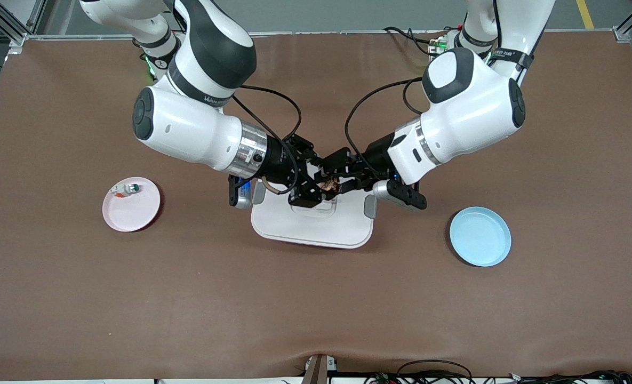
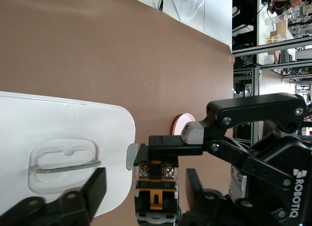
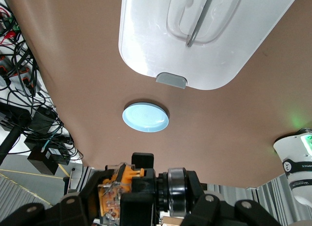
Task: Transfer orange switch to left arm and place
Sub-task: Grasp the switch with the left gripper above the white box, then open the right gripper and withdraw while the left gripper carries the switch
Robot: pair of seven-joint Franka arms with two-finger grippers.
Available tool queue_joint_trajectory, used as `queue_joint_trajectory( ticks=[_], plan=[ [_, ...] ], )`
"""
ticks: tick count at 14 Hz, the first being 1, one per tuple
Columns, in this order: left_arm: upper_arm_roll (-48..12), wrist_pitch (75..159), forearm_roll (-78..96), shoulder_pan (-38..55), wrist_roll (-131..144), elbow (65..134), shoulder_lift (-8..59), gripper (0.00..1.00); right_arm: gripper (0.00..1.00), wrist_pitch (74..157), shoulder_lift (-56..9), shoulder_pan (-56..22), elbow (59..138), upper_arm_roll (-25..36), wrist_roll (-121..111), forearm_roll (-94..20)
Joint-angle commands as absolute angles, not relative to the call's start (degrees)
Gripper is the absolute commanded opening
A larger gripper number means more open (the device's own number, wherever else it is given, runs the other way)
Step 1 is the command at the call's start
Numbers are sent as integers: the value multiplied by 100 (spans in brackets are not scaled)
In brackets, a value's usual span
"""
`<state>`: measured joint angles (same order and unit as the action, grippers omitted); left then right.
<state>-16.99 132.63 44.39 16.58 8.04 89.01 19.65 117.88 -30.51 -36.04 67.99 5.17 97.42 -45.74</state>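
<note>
Both grippers meet in the air over the white box (image 1: 316,226), above its lid handle. My right gripper (image 1: 321,188) is shut on the orange switch (image 1: 329,186) and grips it end to end, the orange terminal end to the round dark end (image 3: 114,189). My left gripper (image 1: 336,181) is open. Its fingers (image 2: 95,189) stand on either side of the switch's black body (image 2: 156,187) with small gaps. One right fingertip (image 2: 168,144) presses on the switch's screw end. The box also shows under the grippers in both wrist views (image 2: 63,123) (image 3: 204,50).
A pink plate (image 1: 132,210) lies toward the right arm's end of the table and holds a small white-and-green component (image 1: 125,189). An empty blue plate (image 1: 480,236) lies toward the left arm's end. Cables run along the table edge nearest the front camera.
</note>
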Motion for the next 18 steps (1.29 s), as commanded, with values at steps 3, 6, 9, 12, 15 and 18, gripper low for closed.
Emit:
queue_joint_trajectory(
  ticks=[3, 6, 9, 12, 15, 18],
  plan=[
    [-1696, 13271, 4482, 1644, 519, 8903, 1960, 0, 0, 11733, -3173, -3568, 6548, 510, 9817, -4685],
    [-1696, 13271, 4482, 1644, 448, 8895, 1960, 0, 0, 11733, -3182, -3568, 6548, 510, 9791, -4685],
    [-1696, 13271, 4482, 1635, 440, 8895, 1960, 0, 100, 11733, -3182, -3612, 6548, 527, 9651, -4641],
    [-1696, 13245, 4482, 1591, 448, 8895, 1951, 0, 100, 11611, -3173, -3533, 6565, 554, 8845, -4518],
    [-1688, 12659, 4482, 1399, 439, 8886, 1733, 0, 100, 10928, -3155, -3131, 6557, 562, 7634, -4333],
    [-1670, 11780, 4482, 1030, 518, 8868, 1460, 0, 100, 10049, -3103, -2603, 6557, 571, 6060, -3966]
  ],
)
